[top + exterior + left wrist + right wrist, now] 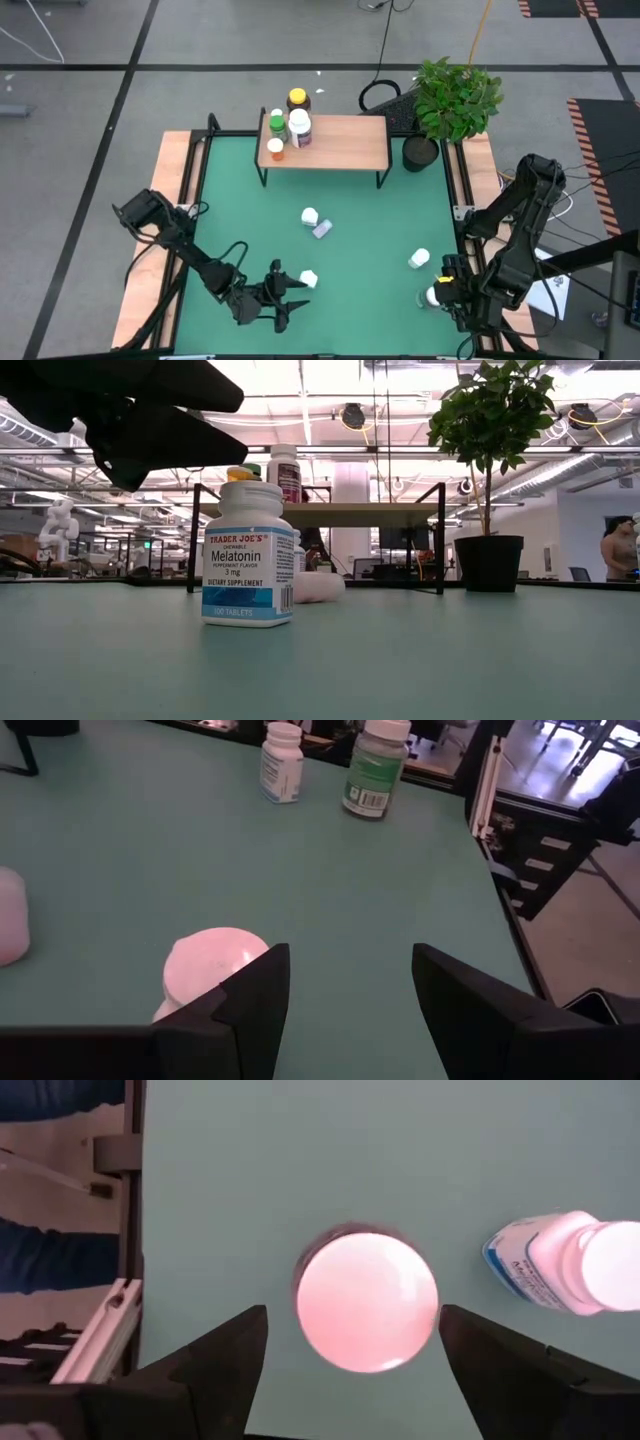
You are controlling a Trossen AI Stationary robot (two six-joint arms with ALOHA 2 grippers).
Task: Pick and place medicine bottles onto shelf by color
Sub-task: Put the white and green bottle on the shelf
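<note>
High view: 5 medicine bottles stand on the shelf [340,142]; 5 remain on the mat [370,230]. Left gripper [285,297] half open beside a white bottle [308,279], holding nothing.

Low view: only here is that bottle's label, Melatonin [247,555], legible.

Right wrist view: right gripper [350,1345], fingers wide and empty, directly above a white cap [367,1300]. Judged step: approach; next, descend and close.

Five bottles [290,125] stand on the wooden shelf [340,143]; five [309,217] remain on the mat.
</note>
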